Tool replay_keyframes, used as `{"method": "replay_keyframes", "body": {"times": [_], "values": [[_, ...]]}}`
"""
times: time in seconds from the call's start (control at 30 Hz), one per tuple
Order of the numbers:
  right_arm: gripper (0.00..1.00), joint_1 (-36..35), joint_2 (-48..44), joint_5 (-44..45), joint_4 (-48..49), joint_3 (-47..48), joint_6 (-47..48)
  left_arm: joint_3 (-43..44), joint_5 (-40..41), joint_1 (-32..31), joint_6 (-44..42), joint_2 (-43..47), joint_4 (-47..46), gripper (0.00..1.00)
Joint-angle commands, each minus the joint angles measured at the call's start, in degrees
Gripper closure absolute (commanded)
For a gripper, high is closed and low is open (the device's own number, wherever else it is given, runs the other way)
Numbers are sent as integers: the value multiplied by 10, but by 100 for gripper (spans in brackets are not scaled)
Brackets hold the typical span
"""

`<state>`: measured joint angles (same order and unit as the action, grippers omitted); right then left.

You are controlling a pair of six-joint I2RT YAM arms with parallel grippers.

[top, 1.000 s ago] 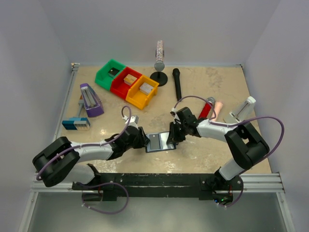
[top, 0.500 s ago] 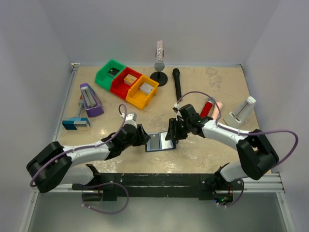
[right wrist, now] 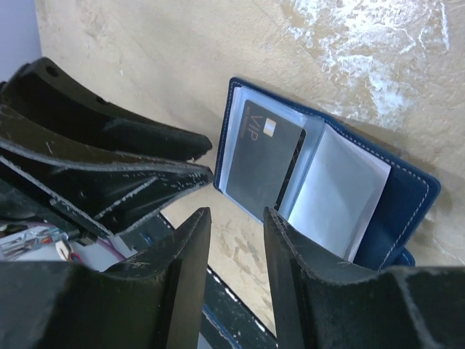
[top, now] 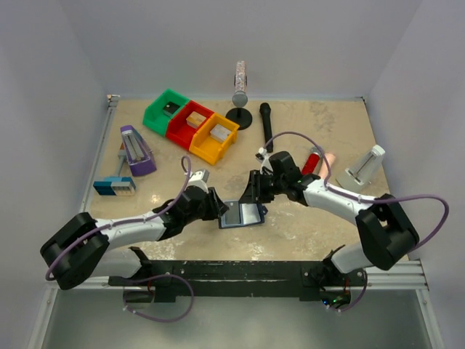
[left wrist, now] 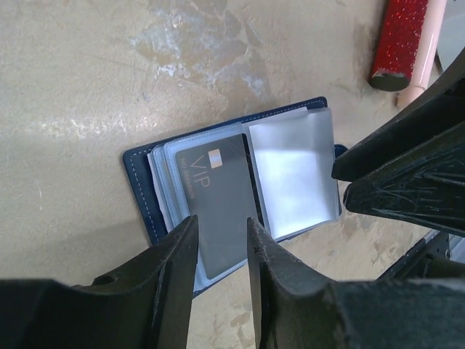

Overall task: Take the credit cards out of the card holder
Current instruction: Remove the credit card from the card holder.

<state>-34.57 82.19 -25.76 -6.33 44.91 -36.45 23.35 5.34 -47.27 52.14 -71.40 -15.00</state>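
Observation:
The card holder (top: 248,216), a dark blue wallet, lies open on the table between both arms. A dark grey credit card (left wrist: 218,193) marked VIP sits in a clear pocket on its left half, and an empty clear sleeve (left wrist: 294,174) covers the right half. No other credit cards show. My left gripper (left wrist: 220,222) hovers open at the card's near end, gripping nothing. My right gripper (right wrist: 236,214) is open too, above the table at the card holder's (right wrist: 407,193) edge, close to the card (right wrist: 263,156). The right gripper's dark fingers (left wrist: 396,167) reach in beside the sleeve.
Green (top: 166,110), red (top: 189,122) and yellow (top: 215,138) bins with small blocks stand at the back left. A purple device (top: 136,150) and a blue-and-grey block (top: 114,186) lie left. A microphone stand (top: 240,94), black microphone (top: 267,125), red glitter tube (left wrist: 402,40) and white object (top: 365,165) are behind and right.
My right gripper has opened and drawn back a little from the card holder's right edge. The left arm has edged forward, and its jaws have narrowed slightly.

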Motion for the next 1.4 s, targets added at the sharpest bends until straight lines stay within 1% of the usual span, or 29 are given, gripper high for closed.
{"method": "replay_keyframes", "body": {"times": [0.0, 0.03, 0.27, 0.63, 0.87, 1.17, 1.37], "values": [[61, -2, 28, -50, 61, 16, -31, 3, -33, 2, 12, -31, -61, 64], [61, -3, 36, -51, 75, 15, -35, 2, -35, 2, 14, -36, -65, 65], [63, -3, 82, -51, 84, 20, -39, 1, -24, 2, 13, -56, -63, 69], [64, -4, 119, -54, 103, 7, -37, -7, -13, 2, 18, -81, -64, 71], [65, -3, 136, -52, 108, 3, -34, -14, -10, 2, 20, -75, -63, 71], [65, -3, 148, -51, 112, 2, -32, -23, -4, 2, 24, -62, -59, 67], [65, -3, 149, -51, 114, 0, -32, -24, -3, 2, 24, -55, -55, 67]]}}
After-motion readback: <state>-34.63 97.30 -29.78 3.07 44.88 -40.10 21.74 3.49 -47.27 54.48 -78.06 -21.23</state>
